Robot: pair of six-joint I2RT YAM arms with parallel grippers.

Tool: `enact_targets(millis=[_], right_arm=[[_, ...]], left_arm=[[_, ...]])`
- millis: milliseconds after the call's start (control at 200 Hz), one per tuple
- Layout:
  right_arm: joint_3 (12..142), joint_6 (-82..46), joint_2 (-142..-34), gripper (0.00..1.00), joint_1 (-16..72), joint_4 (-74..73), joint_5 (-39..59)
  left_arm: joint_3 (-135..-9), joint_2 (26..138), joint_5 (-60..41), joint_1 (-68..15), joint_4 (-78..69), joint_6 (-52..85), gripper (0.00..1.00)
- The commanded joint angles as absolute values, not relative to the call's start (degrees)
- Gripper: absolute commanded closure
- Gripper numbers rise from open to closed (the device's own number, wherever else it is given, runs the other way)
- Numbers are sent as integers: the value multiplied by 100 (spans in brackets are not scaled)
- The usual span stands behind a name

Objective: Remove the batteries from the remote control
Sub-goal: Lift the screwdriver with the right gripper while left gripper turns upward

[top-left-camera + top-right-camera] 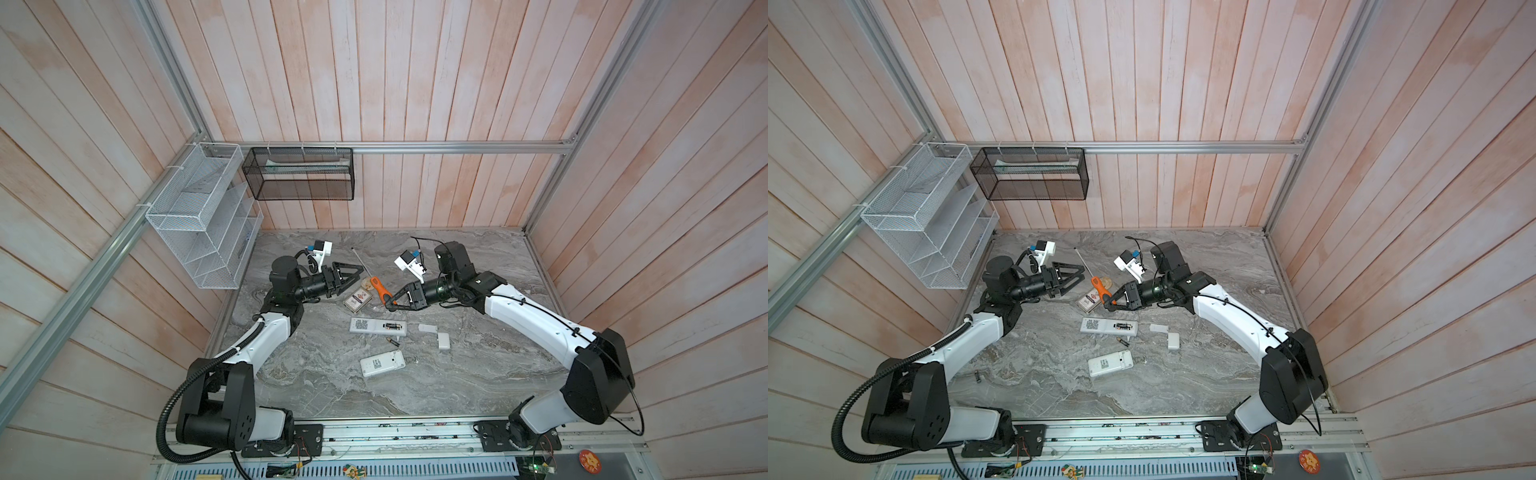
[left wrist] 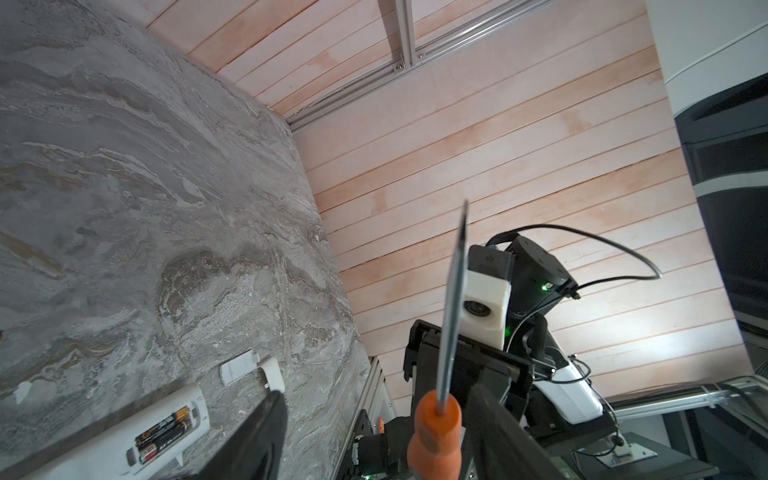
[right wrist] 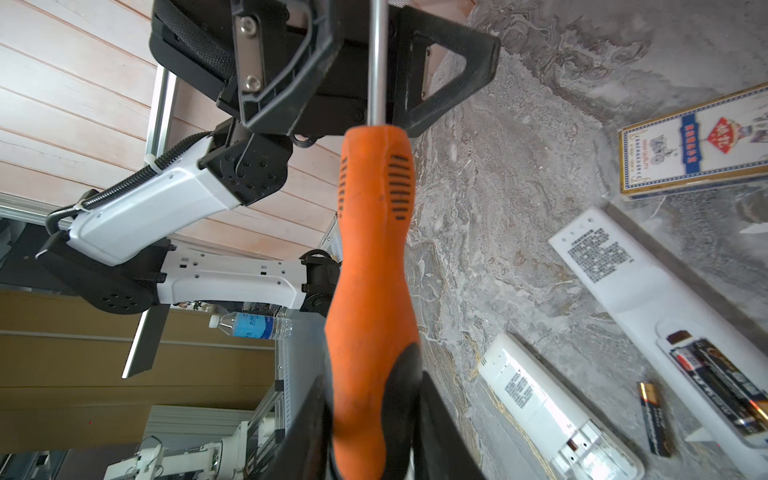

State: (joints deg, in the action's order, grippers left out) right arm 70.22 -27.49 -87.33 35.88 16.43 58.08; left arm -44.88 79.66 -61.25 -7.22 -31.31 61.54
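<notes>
1. The right gripper [image 1: 389,304] is clamped on the screwdriver [image 1: 380,288], pinching the dark butt end of its orange handle. In both top views the tool sits just below the middle of the frame, with its metal shaft slanting toward the upper left.
2. The left gripper [image 1: 360,279] has its jaws spread. In the left wrist view one finger [image 2: 257,436] stands on each side of the screwdriver. Whether either finger touches the tool cannot be told.
3. Two batteries [image 1: 390,326] lie side by side in the open compartment of the upper remote [image 1: 365,325]. That remote rests face down on the table [image 1: 478,365], just below both grippers.
4. A third battery [image 1: 393,342] lies loose on the table, just below the right end of the upper remote. It sits between that remote and the lower remote [image 1: 380,363].
5. The lower remote also lies face down, slightly tilted, with its compartment uncovered at its right end.
6. Two white covers [image 1: 427,328] lie near each other to the right of the upper remote, apart from it.
7. A printed box [image 1: 357,300] lies just above the upper remote, below the left gripper.
</notes>
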Motion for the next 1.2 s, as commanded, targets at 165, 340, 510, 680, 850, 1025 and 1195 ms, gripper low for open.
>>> enact_targets(millis=[165,340,510,680,850,1025,1195], right_arm=[[7197,-2600,-8865,98,3589,1837,6100],[7249,-2510,-8923,99,3586,1915,6155],[7201,-2470,-8960,99,3594,1912,6199],[7116,-2561,-8907,99,3595,1776,6280],[7059,-2636,-8877,99,3631,1662,6314],[6997,-2654,-8869,99,3678,1635,6329],[6920,-2704,-8855,99,3717,1549,6314]], left_arm=[[-4556,8051,-5985,-688,-4217,6991,58],[-4549,8077,-5855,-690,-4406,7228,76],[-4501,8052,-5793,-686,-4376,7295,85],[-4379,8014,-5748,-700,-4352,7334,85],[-4421,8046,-5682,-712,-4104,7349,67],[-4429,8008,-5553,-724,-4069,7363,66],[-4517,8071,-5511,-738,-4111,7402,72]])
